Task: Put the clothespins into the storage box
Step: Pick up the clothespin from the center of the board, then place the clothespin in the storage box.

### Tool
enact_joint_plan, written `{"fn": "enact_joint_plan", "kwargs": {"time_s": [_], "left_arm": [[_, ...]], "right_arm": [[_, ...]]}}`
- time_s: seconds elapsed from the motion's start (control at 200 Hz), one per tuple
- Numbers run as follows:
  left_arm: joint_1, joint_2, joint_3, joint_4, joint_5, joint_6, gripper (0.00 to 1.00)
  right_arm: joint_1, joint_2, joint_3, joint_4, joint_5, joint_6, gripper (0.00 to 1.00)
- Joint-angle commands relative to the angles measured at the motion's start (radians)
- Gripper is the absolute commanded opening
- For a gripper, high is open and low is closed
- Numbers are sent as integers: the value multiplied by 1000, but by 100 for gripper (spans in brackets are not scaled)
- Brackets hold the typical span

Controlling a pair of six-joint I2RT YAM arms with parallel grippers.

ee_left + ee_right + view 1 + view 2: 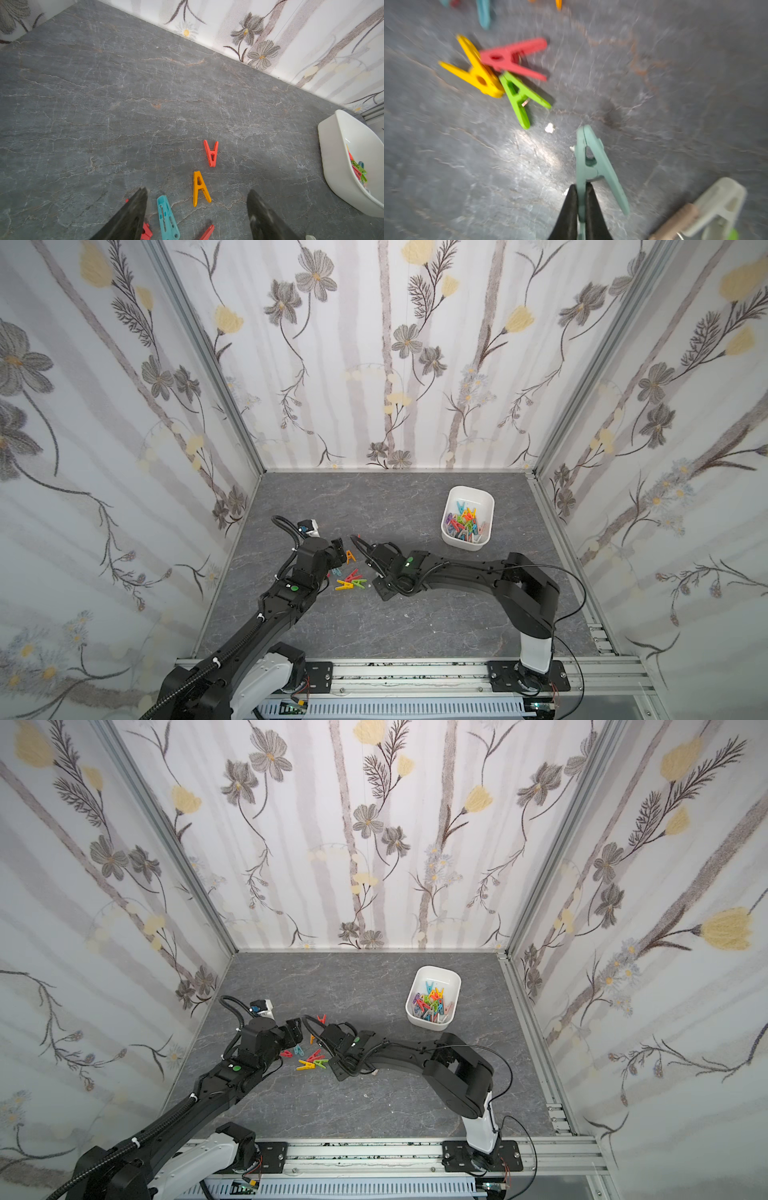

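My right gripper (pixel 581 188) is shut on one leg of a teal-green clothespin (pixel 593 162) just above the grey floor; in both top views its fingers are hidden under the right wrist (pixel 409 562). Ahead of it lie yellow (pixel 477 70), red (pixel 512 58) and green (pixel 519 97) clothespins. My left gripper (pixel 197 191) (pixel 340 551) hangs open over an orange clothespin (pixel 199 188) and a teal one (pixel 167 218), with a red one (pixel 211 153) beyond. The white storage box (pixel 469 489) (pixel 436 968) stands at the back right, holding several clothespins (pixel 465 522).
A pale grey-green clothespin (pixel 716 207) lies beside the right wrist. Small white specks (pixel 549 127) dot the floor. Flowered walls close in the back and both sides, and an aluminium rail (pixel 415 672) with both arm bases runs along the front.
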Motion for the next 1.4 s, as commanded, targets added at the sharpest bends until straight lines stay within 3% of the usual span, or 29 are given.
{"fn": "enact_joint_plan", "kwargs": {"time_s": [0.0, 0.16, 0.35, 0.545, 0.724, 1.034, 1.194, 1.394], "left_arm": [[-42, -3, 25, 43, -67, 92, 75], [-272, 57, 64, 161, -201, 276, 75], [-492, 263, 139, 280, -212, 405, 77], [-526, 461, 244, 271, -151, 371, 78], [-521, 532, 293, 222, -150, 353, 79], [-438, 480, 246, 194, -104, 283, 79], [-373, 416, 207, 164, -80, 223, 79], [-299, 303, 113, 110, -14, 85, 79]], "right_arm": [[-73, -123, -24, 19, 34, 31, 8], [-281, -291, -111, 52, 20, 61, 6], [-552, -355, -191, 138, -24, 100, 5], [-705, -211, -130, 189, -49, 90, 5], [-769, -89, -65, 176, 16, 108, 6], [-754, -142, -69, 63, 184, 75, 35], [-656, -253, -138, 62, 140, 106, 35], [-422, -335, -290, 112, 52, 332, 37]]}}
